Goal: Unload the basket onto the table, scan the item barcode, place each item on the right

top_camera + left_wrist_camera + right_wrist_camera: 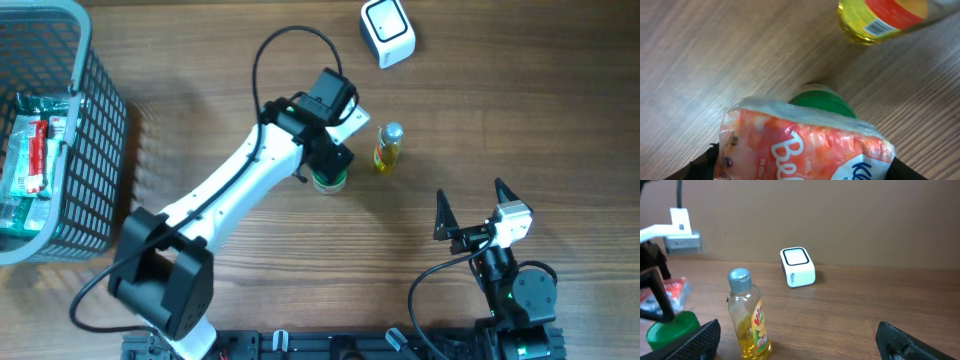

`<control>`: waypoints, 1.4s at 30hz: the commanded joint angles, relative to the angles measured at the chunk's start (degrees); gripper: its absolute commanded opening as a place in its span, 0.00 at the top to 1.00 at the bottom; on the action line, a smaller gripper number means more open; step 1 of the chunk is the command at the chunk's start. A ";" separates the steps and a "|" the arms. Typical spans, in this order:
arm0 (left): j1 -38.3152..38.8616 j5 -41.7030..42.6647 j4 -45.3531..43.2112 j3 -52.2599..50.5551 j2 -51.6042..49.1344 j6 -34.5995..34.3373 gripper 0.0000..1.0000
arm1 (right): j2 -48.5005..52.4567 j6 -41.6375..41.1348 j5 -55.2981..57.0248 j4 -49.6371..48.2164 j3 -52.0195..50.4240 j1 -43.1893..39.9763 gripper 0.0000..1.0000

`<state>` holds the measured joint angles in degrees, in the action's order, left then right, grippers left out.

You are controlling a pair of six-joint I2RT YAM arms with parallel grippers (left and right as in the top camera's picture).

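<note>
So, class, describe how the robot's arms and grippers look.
The left arm has a white link with black joints and a looping black cable; the left gripper is black. The right arm is black with a white wrist block; the right gripper has two pointed black fingers.

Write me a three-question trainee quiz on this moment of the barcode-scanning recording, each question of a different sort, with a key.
1. Multiple choice: what stands upright on the table just beside the left gripper?
A) a yellow bottle
B) a white mug
C) a blue box
2. True or false: the right gripper is shut on the bottle.
3. Fill in: the packets at the table's left edge lie inside a ____.

Key
1. A
2. False: its jaws stand open, well apart from the bottle.
3. basket
</note>
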<state>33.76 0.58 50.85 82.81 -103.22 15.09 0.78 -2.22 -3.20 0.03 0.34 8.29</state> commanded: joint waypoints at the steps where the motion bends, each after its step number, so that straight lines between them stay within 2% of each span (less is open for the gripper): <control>1: -3.67 0.87 1.18 0.46 3.32 -5.62 0.32 | -0.24 0.68 -0.28 -0.13 -0.04 -0.13 0.00; 5: -10.19 0.92 5.70 0.46 3.56 -18.51 0.32 | -0.24 0.70 -0.28 -0.13 -0.04 -0.13 0.00; 7: -12.76 0.96 8.39 0.44 3.56 -20.72 0.32 | -0.24 0.68 -0.28 -0.13 -0.04 -0.13 0.00; 11: -13.68 0.92 10.29 -0.92 3.45 -20.02 0.18 | -0.24 0.70 -0.28 -0.13 -0.04 -0.13 0.00; 12: -13.35 0.98 10.29 -1.31 3.28 -19.80 0.06 | -0.24 0.68 -0.28 -0.13 -0.04 -0.13 0.00; 13: -13.25 1.16 10.16 -1.31 3.28 -18.82 0.00 | -0.24 0.66 -0.28 -0.13 -0.04 -0.13 0.00; 15: -12.76 1.55 9.73 -1.27 3.32 -14.40 0.00 | -0.24 0.68 -0.28 -0.15 -0.04 -0.13 0.00; 19: -9.62 6.03 8.48 -1.27 3.37 2.40 0.00 | -0.24 0.70 -0.28 -0.13 -0.04 -0.13 0.00; 25: -4.20 8.33 5.27 -1.27 3.19 10.27 0.00 | -0.24 0.68 -0.28 -0.13 -0.04 -0.13 0.00; 36: -2.49 9.44 3.04 -1.27 -5.84 11.50 0.01 | -0.24 0.68 -0.28 -0.13 -0.04 -0.13 0.00; 40: -2.47 9.46 2.51 -1.27 -7.19 11.50 0.15 | -0.24 0.68 -0.31 -0.13 -0.04 -0.13 0.00; 41: -2.47 9.46 2.29 -1.27 -7.17 11.50 0.17 | -0.24 0.68 -0.28 -0.13 -0.04 -0.13 0.00; 42: -2.47 9.75 2.27 -1.27 -7.19 11.50 0.14 | -0.24 0.70 -0.28 -0.13 -0.04 -0.13 0.00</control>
<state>31.05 8.93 53.56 81.91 -109.89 25.87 0.78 -2.22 -3.20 0.03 0.34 8.29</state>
